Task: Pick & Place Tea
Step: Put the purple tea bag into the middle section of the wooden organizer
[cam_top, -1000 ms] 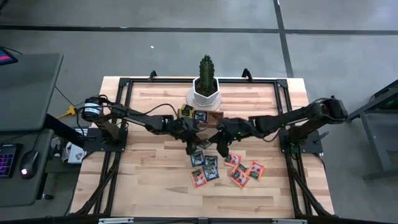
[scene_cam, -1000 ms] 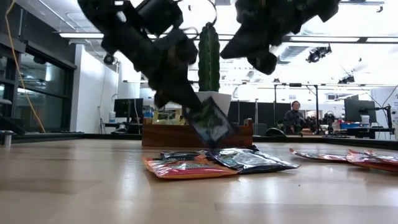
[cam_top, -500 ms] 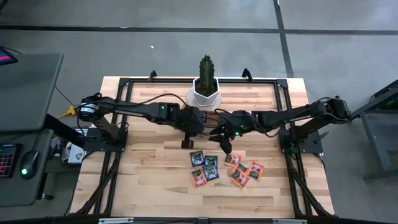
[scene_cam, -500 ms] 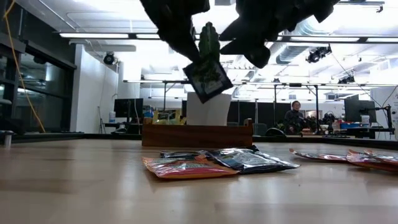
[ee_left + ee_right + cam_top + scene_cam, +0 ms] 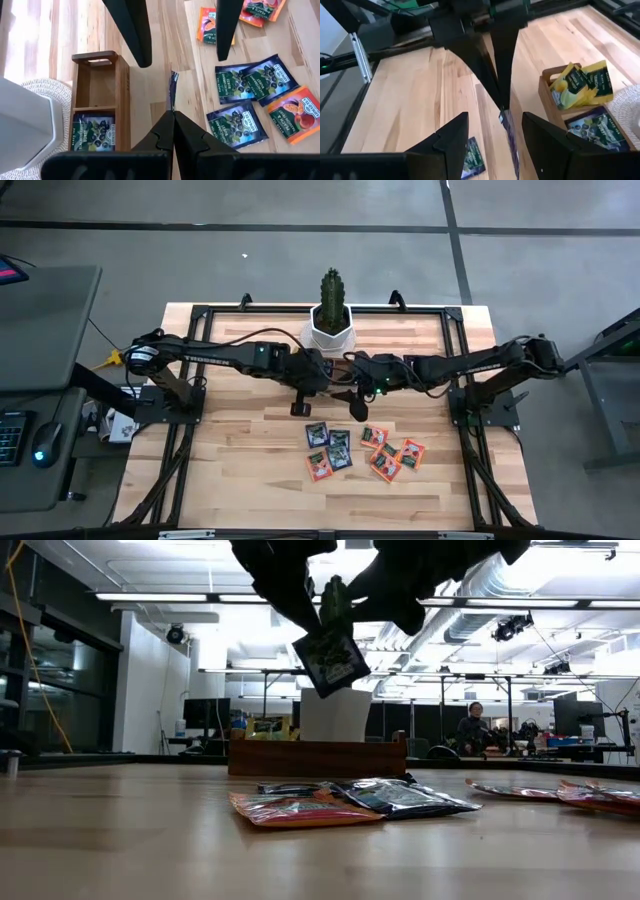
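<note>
A dark blue tea sachet (image 5: 332, 660) hangs above the table, with my left gripper (image 5: 174, 119) shut on it. My right gripper (image 5: 495, 142) stands open close in front of it. Its two fingers (image 5: 134, 30) are on either side of the sachet's line and touch nothing. Below, several dark blue sachets (image 5: 250, 80) and orange-red ones (image 5: 392, 456) lie flat on the table. The wooden tray (image 5: 100, 95) holds a dark blue sachet (image 5: 94, 132) in one compartment and yellow-green ones (image 5: 580, 82) in another. My left gripper pinches the sachet's upper edge (image 5: 173, 107) between its two fingertips, coming slanting down from above. The sachet hangs below the fingers, tilted and lifted clear of the table and the other sachets. It shows edge-on in both wrist views.
A cactus in a white pot (image 5: 330, 320) stands on a woven mat just behind the tray, at the table's far middle. Black frame rails (image 5: 200, 380) run along the table's sides. Bare wood lies at the near left (image 5: 240, 470).
My left gripper has risen with the dark blue sachet, rolling its wrist; the sachet went from just over the pile to well above the table. My right gripper has opened and moved slightly up.
</note>
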